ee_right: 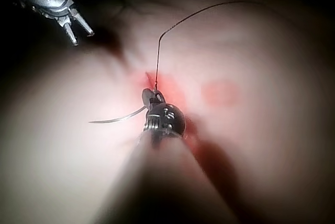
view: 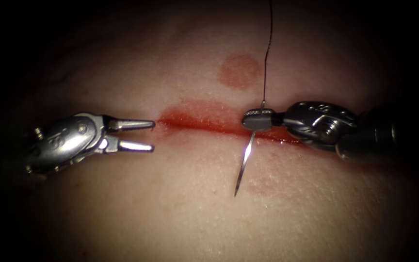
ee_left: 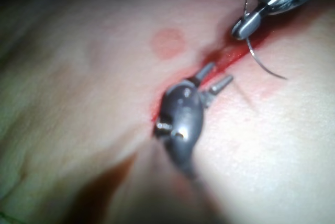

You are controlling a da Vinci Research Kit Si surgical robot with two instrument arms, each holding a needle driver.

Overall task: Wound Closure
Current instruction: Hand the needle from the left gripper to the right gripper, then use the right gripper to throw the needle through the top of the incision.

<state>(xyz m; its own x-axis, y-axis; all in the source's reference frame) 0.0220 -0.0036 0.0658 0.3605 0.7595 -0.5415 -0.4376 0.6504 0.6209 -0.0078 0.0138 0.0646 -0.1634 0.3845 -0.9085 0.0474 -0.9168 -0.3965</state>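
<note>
The needle is hanging free above the tissue, not in it. Its point is aiming toward the near side of the cut, and its swaged end is sitting up by my right pincer. I am gripping it there, close to the thread end of its curve, with the jaws clamped together on the steel. The thread is running from that end straight up to the far side and out of sight. Red fluid is lying along the cut, and a paler round stain is sitting just beyond it.

My left pincer is waiting at the left end of the cut, jaws apart, holding nothing.

My worry is the grip: held so near its tail, the needle could swivel in my jaws once the point meets resistance. The thread is also hanging close to my right pincer and could snag on it.
</note>
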